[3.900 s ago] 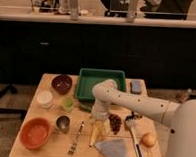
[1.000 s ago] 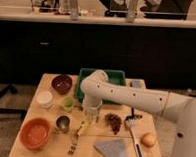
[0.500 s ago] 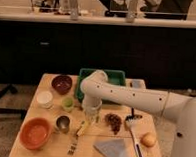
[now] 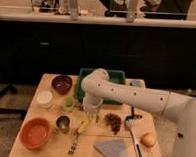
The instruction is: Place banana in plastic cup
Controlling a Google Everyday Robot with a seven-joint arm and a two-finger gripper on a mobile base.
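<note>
The pale yellow banana (image 4: 82,126) hangs slanted from my gripper above the wooden table (image 4: 47,152), between the steel cup (image 4: 62,123) and the dark grapes (image 4: 112,121). My gripper (image 4: 91,113) hangs from the white arm right at the banana's upper end, and its wrist hides the contact. The small light-green plastic cup (image 4: 67,103) stands upright just left of the gripper, behind the steel cup. A fork (image 4: 73,143) lies below the banana.
A green tray (image 4: 116,76) sits at the back behind the arm. A dark red bowl (image 4: 61,84), a white round container (image 4: 44,98) and an orange bowl (image 4: 36,133) stand on the left. A spatula (image 4: 134,131), an orange ball (image 4: 148,139) and a grey cloth (image 4: 112,150) lie on the right.
Since 3.9 s ago the gripper has closed on the banana and lifted it up and to the left. Over the last second the arm has moved slightly.
</note>
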